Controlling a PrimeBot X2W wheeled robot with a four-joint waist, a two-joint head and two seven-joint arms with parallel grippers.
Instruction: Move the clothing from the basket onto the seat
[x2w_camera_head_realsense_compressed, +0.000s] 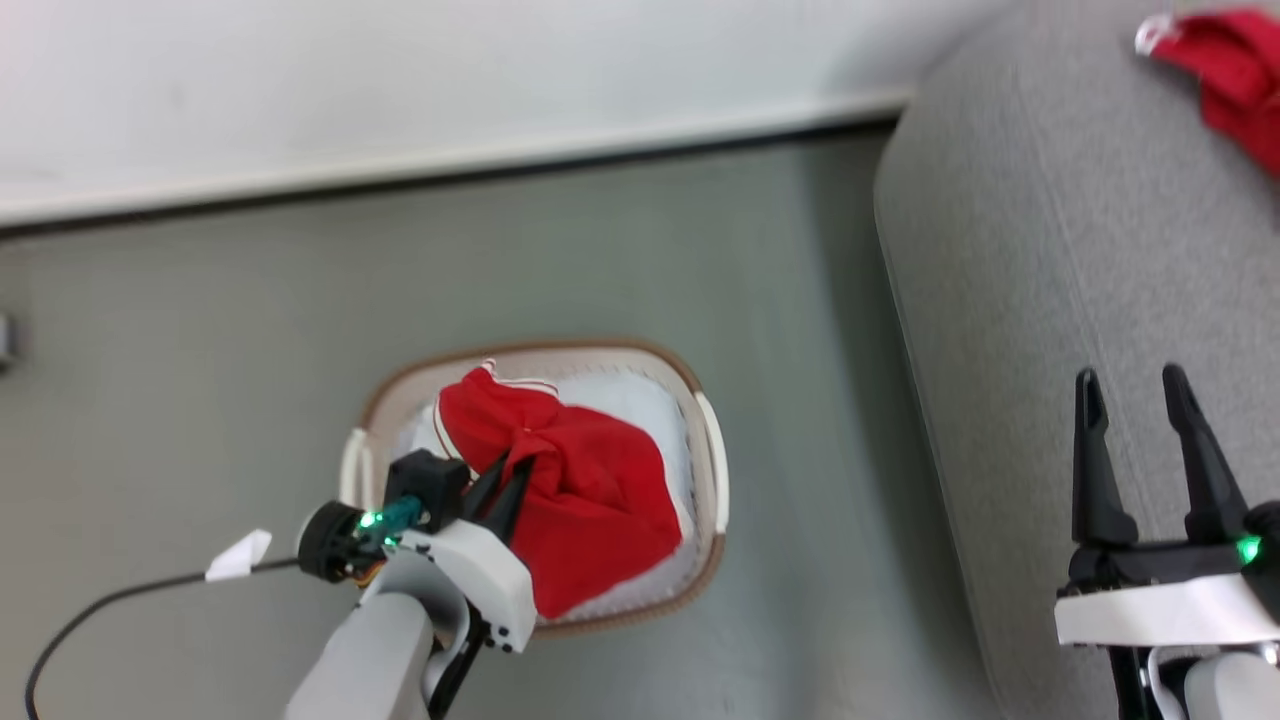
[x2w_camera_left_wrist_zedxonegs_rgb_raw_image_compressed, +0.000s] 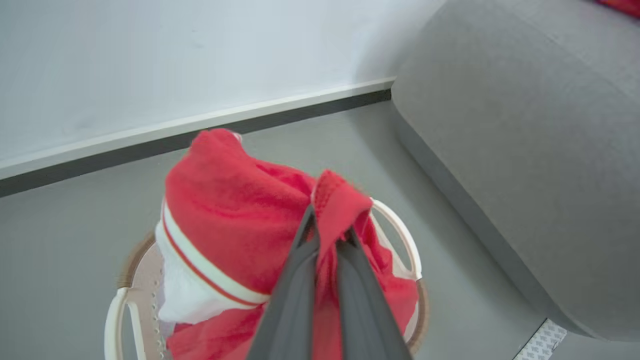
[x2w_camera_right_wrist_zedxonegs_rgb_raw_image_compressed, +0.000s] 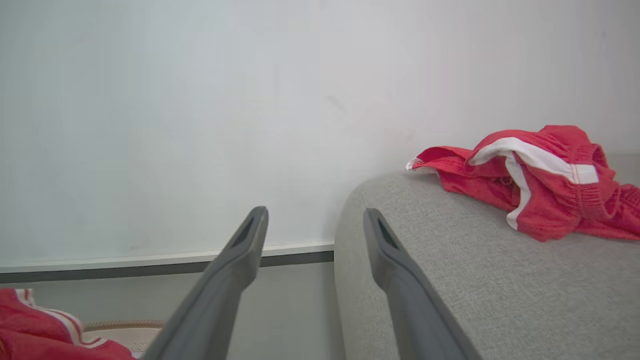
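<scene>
Red fabric is pinched between the shut fingers of the left gripper (x2w_camera_head_realsense_compressed: 508, 482). In the left wrist view a fold of the clothing (x2w_camera_head_realsense_compressed: 590, 490) stands up between them, while most of the garment hangs from them above the basket (x2w_camera_head_realsense_compressed: 716, 450). The grasp looks made and the lift is under way. The next move calls for keeping the garment clear of the brown rim and carrying it toward 3 o'clock, where the seat (x2w_camera_head_realsense_compressed: 1050, 300) stands just beside the basket, and letting go there. In the head view the arm reaches the garment from 8 o'clock, gripping near its 9 o'clock edge. The right gripper (x2w_camera_head_realsense_compressed: 1132, 378) hangs wide and empty over the seat's edge at 4 o'clock. A second red garment (x2w_camera_head_realsense_compressed: 1230, 70) lies on the seat at 1 o'clock.
</scene>
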